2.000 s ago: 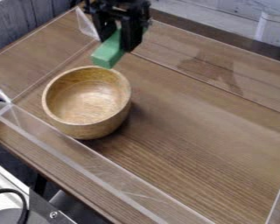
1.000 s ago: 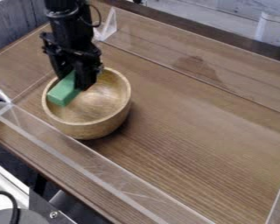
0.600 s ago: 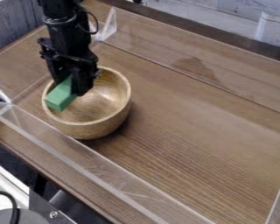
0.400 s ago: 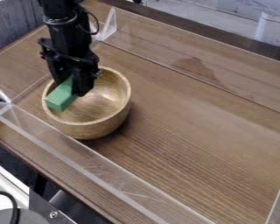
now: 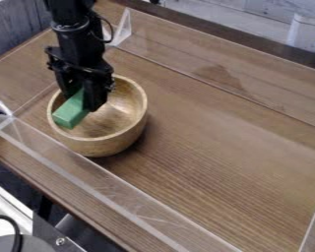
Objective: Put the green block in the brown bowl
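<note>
The brown bowl [image 5: 121,133] is a round light wooden bowl on the left part of the wooden table. My black gripper [image 5: 82,94] points straight down over the bowl's left side and is shut on the green block [image 5: 71,111]. The block hangs tilted from the fingers, its lower end inside the bowl's rim near the left wall. I cannot tell whether it touches the bowl's inside.
A clear plastic wall [image 5: 107,202] borders the wooden table [image 5: 213,138] along its front and left sides. A darker reflection or shadow lies on the wood at the back right. A white object [image 5: 309,30] stands at the top right corner.
Two seconds ago the gripper held the block high behind the bowl; it came forward and down over the bowl's left side. Over the last second it has hardly moved.
</note>
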Controlling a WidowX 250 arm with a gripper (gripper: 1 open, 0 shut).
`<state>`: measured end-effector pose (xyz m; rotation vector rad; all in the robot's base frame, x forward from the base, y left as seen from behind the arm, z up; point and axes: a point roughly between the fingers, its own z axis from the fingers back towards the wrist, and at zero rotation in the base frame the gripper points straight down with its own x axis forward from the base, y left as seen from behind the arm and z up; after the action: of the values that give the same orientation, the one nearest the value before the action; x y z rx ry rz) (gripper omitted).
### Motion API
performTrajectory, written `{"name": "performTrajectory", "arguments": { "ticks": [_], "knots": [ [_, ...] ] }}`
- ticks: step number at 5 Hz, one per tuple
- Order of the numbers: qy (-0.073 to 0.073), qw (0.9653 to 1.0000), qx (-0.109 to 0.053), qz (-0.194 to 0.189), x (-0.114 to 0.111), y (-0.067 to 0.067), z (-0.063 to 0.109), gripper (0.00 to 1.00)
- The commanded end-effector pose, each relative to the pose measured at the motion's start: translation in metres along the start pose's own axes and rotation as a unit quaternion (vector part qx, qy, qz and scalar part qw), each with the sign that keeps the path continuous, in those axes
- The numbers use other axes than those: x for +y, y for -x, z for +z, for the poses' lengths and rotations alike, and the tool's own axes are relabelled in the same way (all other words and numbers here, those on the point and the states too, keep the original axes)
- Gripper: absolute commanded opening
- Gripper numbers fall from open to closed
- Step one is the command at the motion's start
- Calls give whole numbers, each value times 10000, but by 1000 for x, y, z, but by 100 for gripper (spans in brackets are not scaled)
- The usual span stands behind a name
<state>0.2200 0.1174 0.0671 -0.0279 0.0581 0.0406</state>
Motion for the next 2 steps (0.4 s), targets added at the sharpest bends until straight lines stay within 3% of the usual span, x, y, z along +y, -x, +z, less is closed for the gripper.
{"name": "performTrajectory", "arguments": {
  "ticks": [1,2],
  "knots": [
    [-99,9998,-155,-75,-1,-8,7,0],
    [-93,9998,-139,-111,-4,-10,6,0]
  ]
}}
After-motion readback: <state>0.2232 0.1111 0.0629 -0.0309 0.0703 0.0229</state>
